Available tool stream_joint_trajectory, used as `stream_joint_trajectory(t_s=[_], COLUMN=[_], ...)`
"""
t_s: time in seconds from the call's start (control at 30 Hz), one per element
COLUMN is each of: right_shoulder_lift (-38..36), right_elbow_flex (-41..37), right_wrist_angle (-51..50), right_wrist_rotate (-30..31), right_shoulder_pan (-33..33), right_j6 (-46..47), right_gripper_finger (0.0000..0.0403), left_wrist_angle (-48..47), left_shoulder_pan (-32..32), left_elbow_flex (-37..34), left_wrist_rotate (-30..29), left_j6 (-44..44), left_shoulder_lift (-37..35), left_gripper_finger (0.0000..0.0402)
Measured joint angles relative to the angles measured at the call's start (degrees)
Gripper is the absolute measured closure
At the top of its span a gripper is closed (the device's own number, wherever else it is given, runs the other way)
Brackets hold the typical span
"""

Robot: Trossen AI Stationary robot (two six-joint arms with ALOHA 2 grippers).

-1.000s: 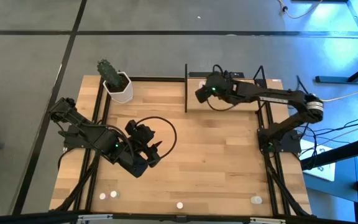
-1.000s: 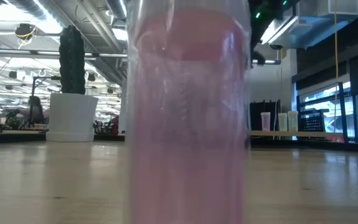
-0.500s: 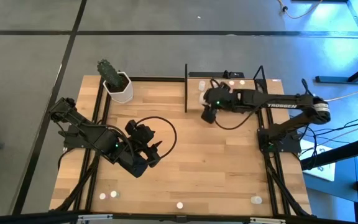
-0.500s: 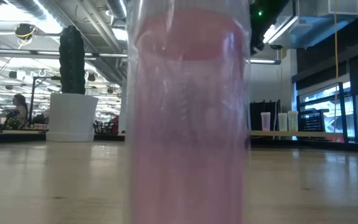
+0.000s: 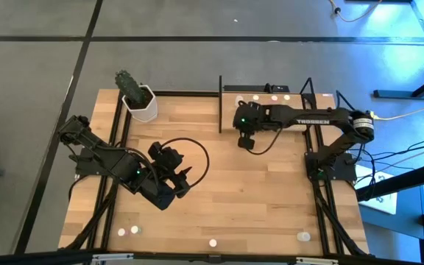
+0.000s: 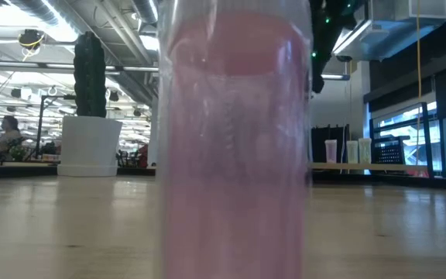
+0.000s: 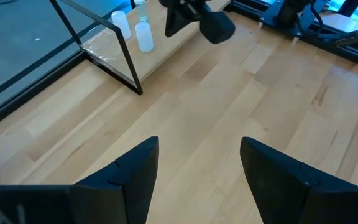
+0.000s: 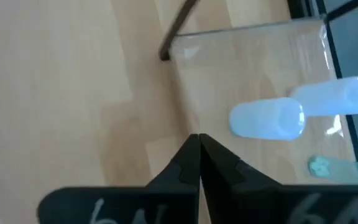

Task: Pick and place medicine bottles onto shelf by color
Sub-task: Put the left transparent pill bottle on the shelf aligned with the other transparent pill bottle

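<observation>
Right pincer point(image 5: 245, 141) closed, empty, above the desk point(image 5: 271, 199) just off the shelf point(image 5: 230, 103) edge, two white-capped bottles point(image 8: 269, 118) beyond it; left pincer point(image 7: 197, 162) open, idle.

A large light-wood tabletop point(image 5: 256, 191) with a black metal frame is standing on a grey floor point(image 5: 197, 59) that is crossed by dark lines. A white hexagonal plant pot point(image 5: 141, 105) holding a dark green cactus point(image 5: 128, 82) is sitting at the far left corner of the tabletop. In the low view, the same white pot point(image 6: 90, 146) and tall cactus point(image 6: 89, 74) are showing against a bright hall, where a seated person point(image 6: 8, 134) is staying far behind. Black cables point(image 5: 400, 165) are lying on the floor right of the table.
</observation>
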Motion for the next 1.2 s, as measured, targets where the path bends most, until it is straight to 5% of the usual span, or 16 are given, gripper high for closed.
stream_joint_trajectory(t_s=[0.33,1.2], right_shoulder_lift=[3.5,6.7], right_elbow_flex=[0.0,0.0], right_wrist_angle=[0.2,5.9], right_wrist_rotate=[-12.4,-7.9], right_shoulder_pan=[-6.8,-10.2], right_j6=[-2.4,-5.5], right_gripper_finger=[0.0397,0.0399], left_wrist_angle=[0.0,0.0], left_shoulder_pan=[0.0,0.0], left_elbow_flex=[0.0,0.0], left_wrist_rotate=[0.0,-0.4], left_j6=[0.0,-0.2], left_shoulder_lift=[0.0,0.0], left_gripper_finger=[0.0182,0.0182])
